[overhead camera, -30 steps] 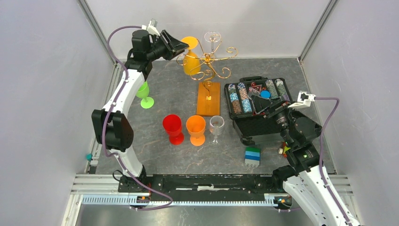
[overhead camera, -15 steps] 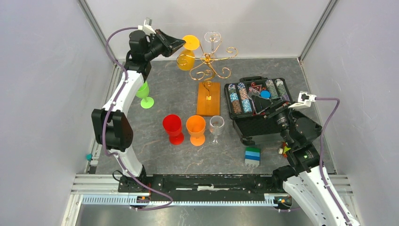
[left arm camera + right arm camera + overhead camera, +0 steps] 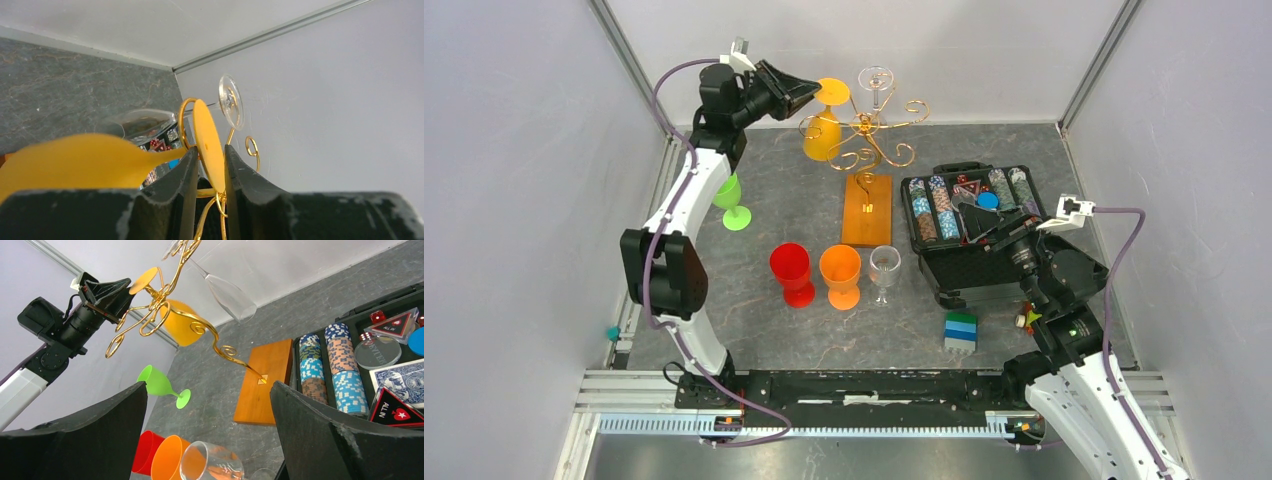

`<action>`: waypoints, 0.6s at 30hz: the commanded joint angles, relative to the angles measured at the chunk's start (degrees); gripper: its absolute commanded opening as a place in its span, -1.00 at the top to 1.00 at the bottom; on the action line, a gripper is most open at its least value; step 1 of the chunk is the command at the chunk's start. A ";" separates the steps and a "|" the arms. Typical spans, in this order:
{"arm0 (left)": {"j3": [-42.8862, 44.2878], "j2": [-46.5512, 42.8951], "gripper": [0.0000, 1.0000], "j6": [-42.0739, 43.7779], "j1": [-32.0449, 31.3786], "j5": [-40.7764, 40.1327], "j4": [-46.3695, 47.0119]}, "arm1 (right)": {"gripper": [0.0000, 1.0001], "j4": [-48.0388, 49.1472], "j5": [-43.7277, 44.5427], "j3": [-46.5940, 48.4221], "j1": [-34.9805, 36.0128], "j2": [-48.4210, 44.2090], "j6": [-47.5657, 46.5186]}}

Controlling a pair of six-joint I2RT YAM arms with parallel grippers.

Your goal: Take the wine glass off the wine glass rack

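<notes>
1. We see the left gripper [image 3: 812, 93] raised at the far left of the table, its two fingers [image 3: 186, 172] still a little apart on either side of the flat round foot of the yellow wine glass [image 3: 822, 135].
2. The yellow wine glass hangs upside down, foot uppermost, at the left side of the wine glass rack [image 3: 865, 127]. A gold curl of the rack loops just beside its foot in the left wrist view. We cannot tell whether the stem is clear of the wire.
3. A clear wine glass [image 3: 876, 84] hangs upside down from a far arm of the rack.
4. The rack's wooden base [image 3: 867, 208] lies flat on the grey table [image 3: 774, 215], well apart from the left gripper.
5. The right gripper [image 3: 986, 225] hovers over the open poker chip case [image 3: 944, 275], its jaws spread wide with nothing between them.
6. On the table stand a green wine glass to the left of the rack and, in front of the rack, a red cup [image 3: 791, 270], an orange cup [image 3: 840, 272] and a clear glass [image 3: 884, 268].
</notes>
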 commanded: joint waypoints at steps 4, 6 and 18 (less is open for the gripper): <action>4.40 1.93 0.39 3.26 0.23 1.82 -5.73 | -0.92 0.68 -0.19 -0.23 -0.04 -0.17 0.52; 4.75 2.19 0.39 3.18 0.22 1.86 -5.86 | -0.92 0.76 -0.21 -0.23 -0.02 -0.15 0.52; 5.37 1.92 0.95 3.38 0.05 2.85 -5.65 | -0.92 0.77 -0.14 -0.41 0.00 -0.04 0.41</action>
